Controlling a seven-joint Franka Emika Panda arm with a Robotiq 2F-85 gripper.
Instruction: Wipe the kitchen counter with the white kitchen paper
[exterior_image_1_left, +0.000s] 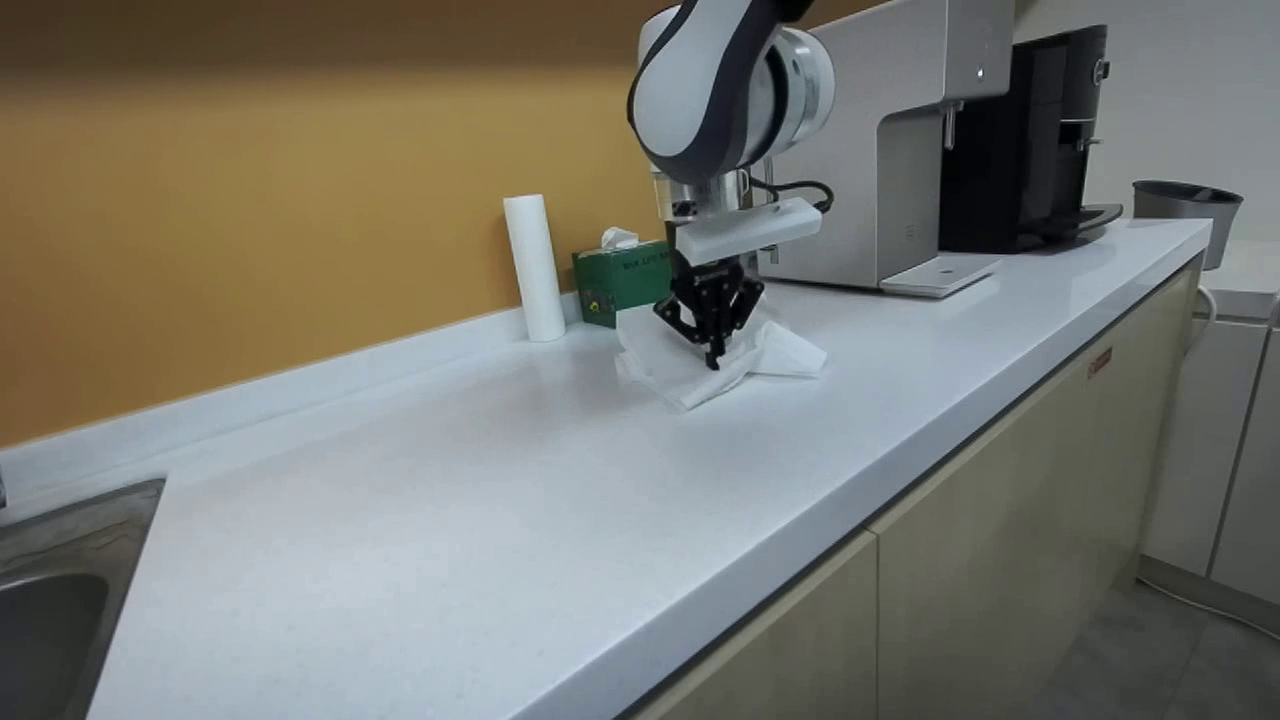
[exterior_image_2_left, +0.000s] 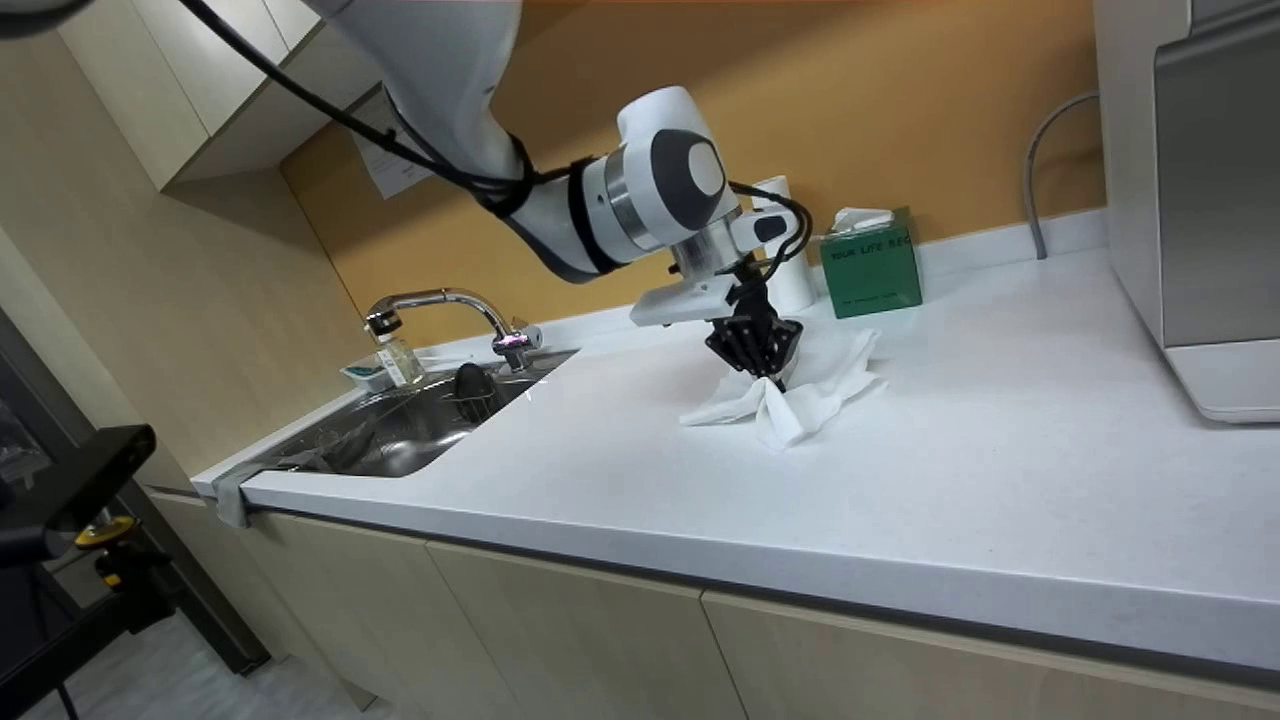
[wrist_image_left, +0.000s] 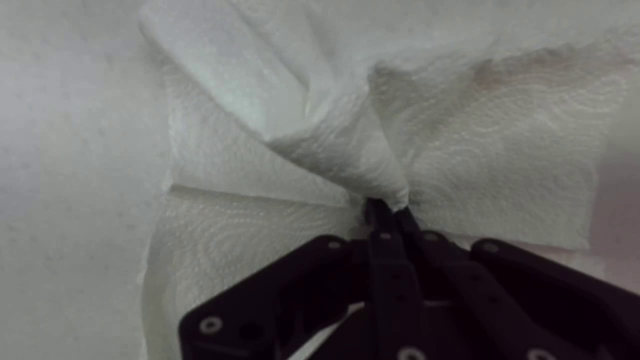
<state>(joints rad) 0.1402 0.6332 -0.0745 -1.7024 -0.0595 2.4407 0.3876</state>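
White kitchen paper (exterior_image_2_left: 808, 403): one sheet, rumpled. Location: on the bench (exterior_image_2_left: 980, 480), between the back and front edges and apart from both; rear corner near the green tissue box (exterior_image_2_left: 872, 272), not touching it. Sink (exterior_image_1_left: 125, 510) well apart, towards one end of the bench.

Jaws: one pair, on the single arm (exterior_image_2_left: 650, 190); drawn together, pinching a gathered peak of the paper, as the wrist view shows.

Relation of note: sheet directly beneath the jaws, fanned out to either side of the tips. No clear long axis to the sheet; its raised fold has one, running from the tips towards the front edge.

Next stroke (judgement): held at one point, the paper should trail flat if drawn towards the back edge, and likely bunch if pushed towards the front.
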